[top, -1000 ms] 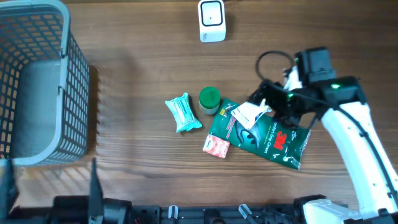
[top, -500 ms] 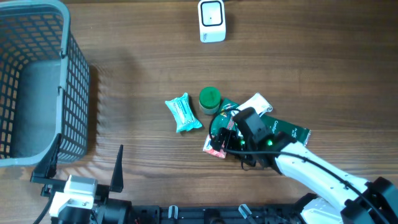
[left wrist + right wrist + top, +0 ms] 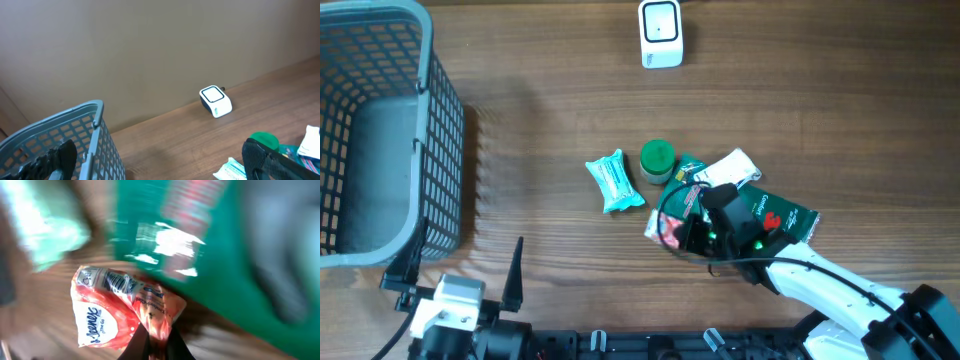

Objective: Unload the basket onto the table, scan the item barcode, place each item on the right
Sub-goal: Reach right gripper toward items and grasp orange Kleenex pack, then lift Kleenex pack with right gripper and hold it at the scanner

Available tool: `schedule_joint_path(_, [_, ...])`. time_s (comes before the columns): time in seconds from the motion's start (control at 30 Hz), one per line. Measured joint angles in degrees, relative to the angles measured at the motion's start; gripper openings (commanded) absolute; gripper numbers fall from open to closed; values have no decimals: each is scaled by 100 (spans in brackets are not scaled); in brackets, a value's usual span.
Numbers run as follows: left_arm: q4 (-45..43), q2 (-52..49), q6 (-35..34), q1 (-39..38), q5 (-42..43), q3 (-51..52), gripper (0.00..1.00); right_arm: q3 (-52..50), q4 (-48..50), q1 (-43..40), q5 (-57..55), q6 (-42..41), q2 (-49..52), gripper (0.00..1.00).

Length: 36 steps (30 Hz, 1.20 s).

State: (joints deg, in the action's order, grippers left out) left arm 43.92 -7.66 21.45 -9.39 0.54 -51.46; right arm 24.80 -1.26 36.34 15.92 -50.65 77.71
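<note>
1. Red-and-white soft tissue packet [image 3: 107,315]: the task's item. It sits at the left edge of a flat green glossy glove package [image 3: 778,216], near the middle of the brown wooden table [image 3: 550,90].
2. The right gripper [image 3: 152,339] has its jaws pressed together on the lower right corner of that packet. In the right wrist view the two dark fingers [image 3: 137,347] meet in a point, with crumpled red film pinched between them.
3. A strip of black bars shows along the packet's upper edge in the wrist view. That view is blurred, so finer print is unreadable.
4. Whether the packet is lifted or resting on the wood cannot be told.
5. From overhead, the right gripper [image 3: 688,232] covers the packet's right side, and the arm reaches in from the lower right.
6. The left gripper [image 3: 466,245] hangs at the table's near left edge with its jaws spread wide, holding and touching nothing.
7. The white box-shaped barcode scanner [image 3: 661,33] stands at the far edge, well apart from the packet.
8. A green round-capped jar [image 3: 657,157] and a teal-and-white wrapped packet [image 3: 614,181] lie just beyond the pinched packet, with a white folded item [image 3: 735,167] on the green package.
9. A grey plastic mesh basket [image 3: 442,110] stands at the far left.
</note>
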Motion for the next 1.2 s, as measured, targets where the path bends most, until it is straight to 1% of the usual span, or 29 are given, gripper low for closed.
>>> schedule_joint_path(0.1, [114, 0, 0, 0, 0, 0, 100, 111, 160, 2, 472, 1445, -350, 4])
schedule_joint_path(0.2, [221, 0, 0, 0, 0, 0, 100, 271, 450, 0, 374, 2608, -1270, 4])
schedule_joint_path(0.27, [223, 0, 0, 0, 0, 0, 100, 308, 981, 0, 28, 3364, -1941, 4])
schedule_joint_path(0.33, [221, 0, 0, 0, 0, 0, 100, 348, 1720, 0, -212, 4140, -2540, 4])
schedule_joint_path(0.4, [223, 0, 0, 0, 0, 0, 100, 361, 2345, 0, -304, 4913, -2835, 4])
schedule_joint_path(0.5, [223, 0, 0, 0, -2, 0, 100, 365, 2761, 0, -173, 5862, -2850, 4])
schedule_joint_path(0.53, [221, 0, 0, 0, -4, 0, 100, 365, 2793, 0, -42, 6017, -2850, 4])
schedule_joint_path(0.67, [208, 0, 4, 0, -4, 33, 100, 365, 2551, 0, 201, 6054, -2850, 4])
schedule_joint_path(0.77, [-181, -4, 70, 0, -7, 522, 100, 365, 2232, 0, 232, 5807, -2848, 4])
schedule_joint_path(0.83, [-1102, -11, 92, 0, -7, 1355, 100, 365, 2114, 0, 247, 5578, -2844, 4])
schedule_joint_path(0.9, [-1777, -52, 87, 0, -7, 2103, 100, 365, 1963, 0, 249, 5287, -2844, 4])
schedule_joint_path(0.97, [-2717, -81, -96, 0, -9, 2977, 100, 369, 1591, 0, 245, 4824, -2846, 4])
schedule_joint_path(1.03, [-3399, -92, -463, 0, -22, 3661, 100, 372, 1154, 0, 151, 4404, -2844, 4])
schedule_joint_path(1.13, [-3541, -96, -769, 0, -22, 4103, 100, 372, 835, 0, 105, 3834, -2844, 4])
schedule_joint_path(1.2, [-3449, -96, -872, 0, -22, 4172, 100, 374, 586, 0, 96, 3034, -2844, 5])
